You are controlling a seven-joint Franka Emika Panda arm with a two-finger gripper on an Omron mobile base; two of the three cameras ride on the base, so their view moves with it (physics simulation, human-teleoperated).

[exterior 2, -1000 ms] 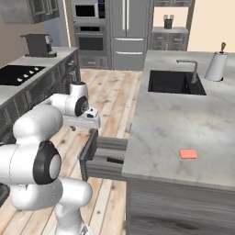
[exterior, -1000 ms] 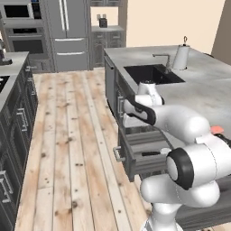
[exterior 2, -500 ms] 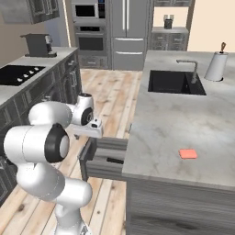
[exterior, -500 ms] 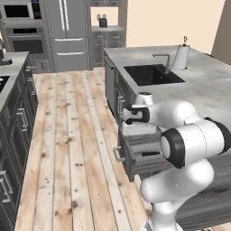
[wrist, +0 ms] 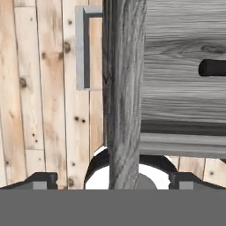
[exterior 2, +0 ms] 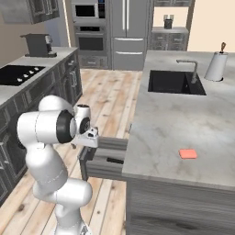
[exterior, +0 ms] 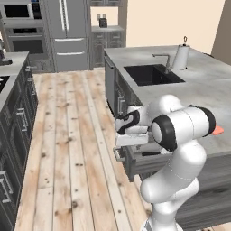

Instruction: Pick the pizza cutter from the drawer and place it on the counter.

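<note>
As before, drawer (exterior 2: 103,160) open, end effector (wrist: 110,180) lowered over front

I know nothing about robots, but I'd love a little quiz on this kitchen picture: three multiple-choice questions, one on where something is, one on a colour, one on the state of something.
1. Where does the small flat block lie?
A. on the wooden floor
B. on the grey stone counter
C. inside the sink

2. What colour is that block?
A. orange-red
B. blue
C. green

3. How is the grey wood drawer under the counter edge?
A. shut flush
B. taken out and lying on the floor
C. pulled open

Answers:
1. B, since the right base view shows it on the stone top, nearer the camera than the black sink.
2. A, as it stands out orange-red against the pale stone.
3. C, because the drawer box sticks out from the counter and a dark handle shows lying inside it; the gripper hangs over the drawer front.
</note>
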